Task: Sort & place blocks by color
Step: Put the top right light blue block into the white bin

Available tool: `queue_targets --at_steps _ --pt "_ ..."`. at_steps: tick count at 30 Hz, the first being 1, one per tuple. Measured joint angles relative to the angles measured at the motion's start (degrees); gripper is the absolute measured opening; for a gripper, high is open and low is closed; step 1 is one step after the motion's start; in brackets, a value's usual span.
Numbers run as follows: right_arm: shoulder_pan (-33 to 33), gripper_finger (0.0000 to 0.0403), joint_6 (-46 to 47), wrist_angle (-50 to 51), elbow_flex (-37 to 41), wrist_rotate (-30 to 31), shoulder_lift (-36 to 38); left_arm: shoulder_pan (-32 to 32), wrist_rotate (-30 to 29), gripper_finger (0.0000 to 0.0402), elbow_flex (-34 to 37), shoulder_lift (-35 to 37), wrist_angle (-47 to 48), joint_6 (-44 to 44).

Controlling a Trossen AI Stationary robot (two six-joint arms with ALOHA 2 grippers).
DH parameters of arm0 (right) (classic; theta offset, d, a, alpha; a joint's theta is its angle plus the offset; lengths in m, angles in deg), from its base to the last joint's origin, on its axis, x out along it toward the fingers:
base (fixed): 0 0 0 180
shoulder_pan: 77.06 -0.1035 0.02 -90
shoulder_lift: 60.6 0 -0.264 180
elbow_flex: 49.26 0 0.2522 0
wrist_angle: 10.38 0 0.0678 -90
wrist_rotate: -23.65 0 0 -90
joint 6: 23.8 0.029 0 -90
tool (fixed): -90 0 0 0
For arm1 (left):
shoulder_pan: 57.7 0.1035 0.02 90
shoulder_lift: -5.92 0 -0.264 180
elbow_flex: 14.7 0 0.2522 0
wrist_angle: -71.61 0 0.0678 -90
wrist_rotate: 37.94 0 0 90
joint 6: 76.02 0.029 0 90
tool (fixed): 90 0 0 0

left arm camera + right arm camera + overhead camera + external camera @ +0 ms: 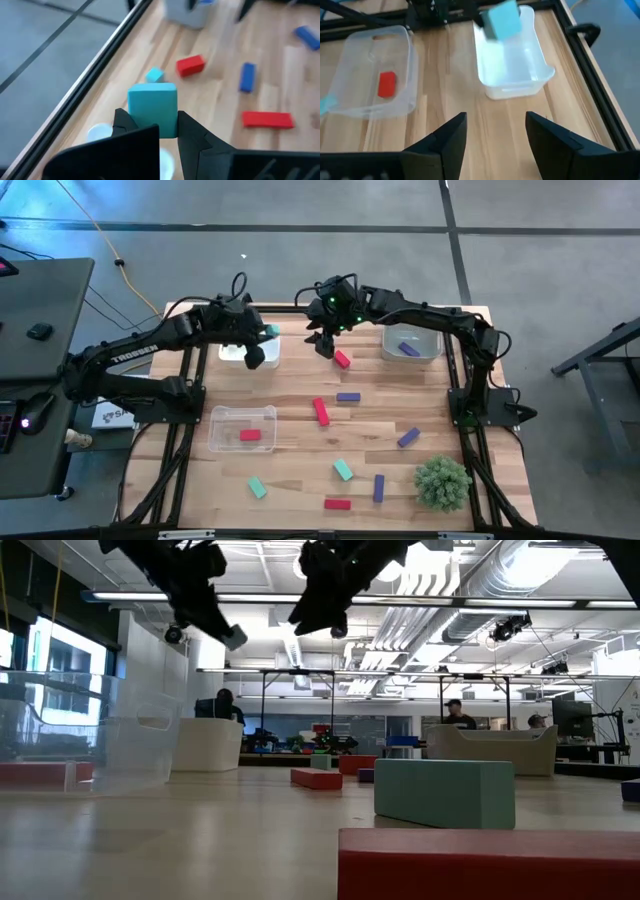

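1. Your left gripper (pixel 262 348) is clamped on a teal block (pixel 152 107), held in the air over the far-left white tray (pixel 232 353). In the right wrist view that same block (pixel 502 20) hangs above the tray's far end (pixel 512 65).
2. Your right gripper (pixel 326 345) hangs with its fingers (pixel 451 135) spread apart and nothing between them, at the far middle of the table (pixel 300 480), just left of a red block (pixel 343 359).
3. The near-left clear tray (pixel 240 416) holds one red block (pixel 250 435).
4. The far-right tray (pixel 412 332) holds a purple block (pixel 409 348).
5. Loose on the wood you have red blocks at (pixel 321 411) and (pixel 337 503), purple blocks at (pixel 348 396), (pixel 408 438) and (pixel 379 487), and teal blocks at (pixel 343 470) and (pixel 257 487).
6. A spiky green plant (pixel 442 482) sits at the near right.
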Motion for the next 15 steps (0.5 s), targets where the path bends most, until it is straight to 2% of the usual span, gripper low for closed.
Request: queue_targets --at_steps 7,15 --pt "0.65 0.019 -2.71 1.63 0.0 0.06 0.0 4.85 -4.5 0.0 0.0 -2.8 7.04 -1.75" --pt "1.38 0.019 -4.01 2.13 0.0 0.07 0.0 7.69 -4.74 0.0 0.02 -10.43 7.95 -7.55"
